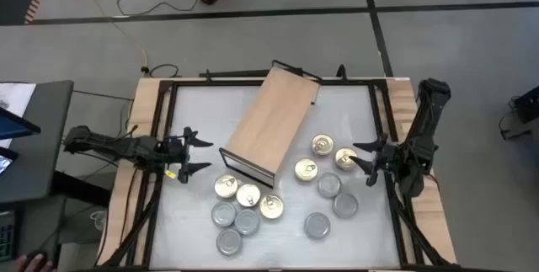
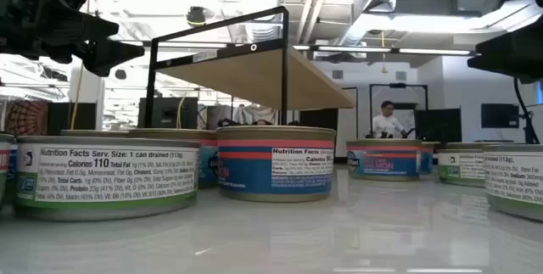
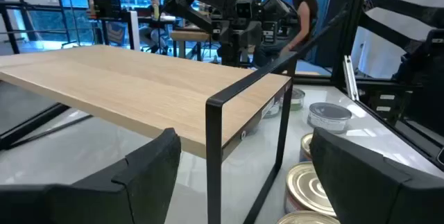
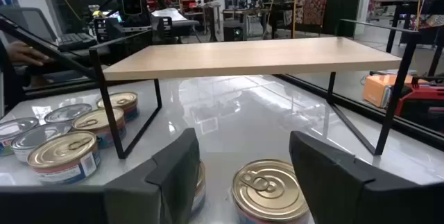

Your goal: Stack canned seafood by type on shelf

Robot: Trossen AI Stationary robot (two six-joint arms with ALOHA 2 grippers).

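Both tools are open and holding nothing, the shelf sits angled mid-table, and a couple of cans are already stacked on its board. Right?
Not quite. The shelf's wooden board is bare in the high view; every can sits on the table. The rest holds: the left tool and right tool are open and empty, and the shelf is angled mid-table.

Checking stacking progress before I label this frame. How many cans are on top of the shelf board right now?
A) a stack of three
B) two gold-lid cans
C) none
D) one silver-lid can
C: the shelf board is bare in the high view, and all the cans lie on the table around it, none stacked.
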